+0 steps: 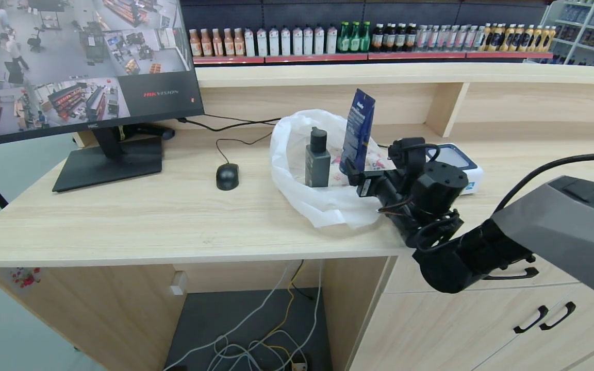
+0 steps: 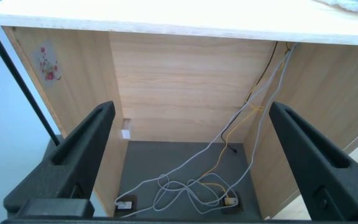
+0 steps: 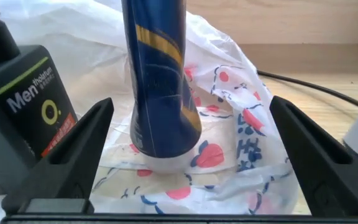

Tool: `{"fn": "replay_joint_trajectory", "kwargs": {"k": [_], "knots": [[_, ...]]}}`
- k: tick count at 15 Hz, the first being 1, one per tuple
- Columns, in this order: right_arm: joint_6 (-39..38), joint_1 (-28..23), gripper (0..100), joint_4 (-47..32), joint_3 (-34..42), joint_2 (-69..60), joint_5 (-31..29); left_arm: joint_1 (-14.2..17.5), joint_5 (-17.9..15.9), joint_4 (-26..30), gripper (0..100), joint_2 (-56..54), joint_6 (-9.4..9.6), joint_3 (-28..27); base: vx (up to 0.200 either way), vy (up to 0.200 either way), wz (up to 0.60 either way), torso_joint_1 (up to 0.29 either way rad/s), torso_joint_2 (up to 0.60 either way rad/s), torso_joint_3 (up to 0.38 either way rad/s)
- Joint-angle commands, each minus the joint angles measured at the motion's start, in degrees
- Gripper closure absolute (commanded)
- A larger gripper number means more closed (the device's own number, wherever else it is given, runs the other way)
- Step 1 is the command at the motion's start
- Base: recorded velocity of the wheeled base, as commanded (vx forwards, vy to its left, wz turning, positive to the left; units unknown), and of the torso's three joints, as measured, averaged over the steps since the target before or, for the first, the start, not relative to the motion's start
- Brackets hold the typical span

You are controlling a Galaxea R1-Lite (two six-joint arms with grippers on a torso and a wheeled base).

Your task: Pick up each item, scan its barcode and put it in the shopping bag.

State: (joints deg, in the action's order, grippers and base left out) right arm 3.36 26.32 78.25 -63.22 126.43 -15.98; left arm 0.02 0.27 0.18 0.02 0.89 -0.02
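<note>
Head view. Pale wood-grain counter (image 1: 147,221), flat, matte. At its 10 o'clock, black flat-screen monitor (image 1: 70,62) on a square black foot. Mid-counter, white crinkled plastic shopping bag (image 1: 328,208), mouth spread open. Black rounded mouse (image 1: 227,176) at the bag's 9 o'clock, near, not touching. In the bag: dark grey rectangular bottle (image 1: 318,162) with black pump cap, upright; at its 3 o'clock, dark blue glossy tube (image 1: 357,129), upright, cap down. At the tube's base, right gripper (image 1: 355,169), arm lying in from 4 o'clock across the bag's rim and blocking part of the white-and-blue boxy scanner (image 1: 462,159) at the bag's 3 o'clock. Row of shelf bottles (image 1: 369,38) at 12 o'clock behind the counter. Loose white and yellow cables (image 1: 256,345) in the open recess at 6 o'clock.

Left wrist view: left gripper (image 2: 188,155) below the counter edge, facing that recess; black blocky fingers (image 2: 82,155) wide apart. Cables tangled on dark floor, small floral sticker (image 2: 48,62) on a side panel.

Right wrist view. Jaws spread wide, tube standing between them with a gap either side, gripped by neither. Tube resting on its white cap on bag film printed red and blue. Grey bottle just beside the tube. Thin black cord (image 3: 309,84) on the counter behind the bag.
</note>
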Motion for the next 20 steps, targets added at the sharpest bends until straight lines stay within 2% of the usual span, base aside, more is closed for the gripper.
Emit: {"fn": "replay_joint_trajectory", "kwargs": {"k": [1, 3, 6, 8, 10, 12, 13, 15, 16, 17, 20], "knots": [[0.1, 0.0, 0, 1.6, 6.4, -7.1, 0.0, 0.1, 0.0, 0.0, 0, 0.0, -0.01, -0.1, 0.000, 0.000, 0.00, 0.000, 0.00, 0.000], [0.1, 0.0, 0, 4.4, 12.8, -11.9, 0.0, 0.1, 0.1, 0.0, 0, 0.0, -0.19, 0.0, 0.000, 0.000, 0.00, 0.000, 0.00, 0.000], [-0.2, -1.3, 0, 11.0, 28.9, -22.9, 0.9, 0.0, 0.1, 0.0, 0, 0.0, -0.10, 0.0, 0.000, 0.000, 0.00, 0.000, 0.00, 0.000], [-1.9, -3.6, 0, 11.7, 40.4, -32.3, 2.5, 0.1, 0.1, 0.0, 0, 0.0, -0.19, 0.0, 0.000, 0.000, 0.00, 0.000, 0.00, 0.000], [-2.1, -9.5, 0, 11.7, 51.9, -41.0, 4.4, 0.1, 0.1, 0.0, 0, 0.0, -0.10, 0.0, 0.000, 0.000, 0.00, 0.000, 0.00, 0.000], [-2.0, -11.1, 0, 11.7, 61.7, -48.1, 7.3, 0.1, 0.0, 0.0, 0, 0.0, -0.10, 0.0, 0.000, 0.000, 0.00, 0.000, 0.00, 0.000], [-1.8, -11.0, 0, 11.0, 63.2, -50.3, 7.1, 0.0, 0.1, 0.0, 0, 0.0, -0.10, -0.1, 0.000, 0.000, 0.00, 0.000, 0.00, 0.000], [-2.0, -11.4, 0, 3.5, 63.2, -57.6, 6.8, 0.1, 0.0, 0.0, 0, 0.0, -0.10, -0.1, 0.000, 0.000, 0.00, 0.000, 0.00, 0.000], [-2.0, -11.4, 0, -10.1, 63.2, -67.3, 7.1, 0.1, 0.1, 0.0, 0, 0.0, -0.10, -0.1, 0.000, 0.000, 0.00, 0.000, 0.00, 0.000], [-1.8, -11.1, 0, -19.8, 62.8, -74.0, 7.5, 0.1, 0.0, 0.0, 0, 0.0, -0.10, 0.0, 0.000, 0.000, 0.00, 0.000, 0.00, 0.000], [0.2, -8.7, 0, -43.4, 63.0, -90.6, 7.8, 0.1, 0.1, 0.0, 0, 0.0, -0.19, 0.0, 0.000, 0.000, 0.00, 0.000, 0.00, 0.000]]}}
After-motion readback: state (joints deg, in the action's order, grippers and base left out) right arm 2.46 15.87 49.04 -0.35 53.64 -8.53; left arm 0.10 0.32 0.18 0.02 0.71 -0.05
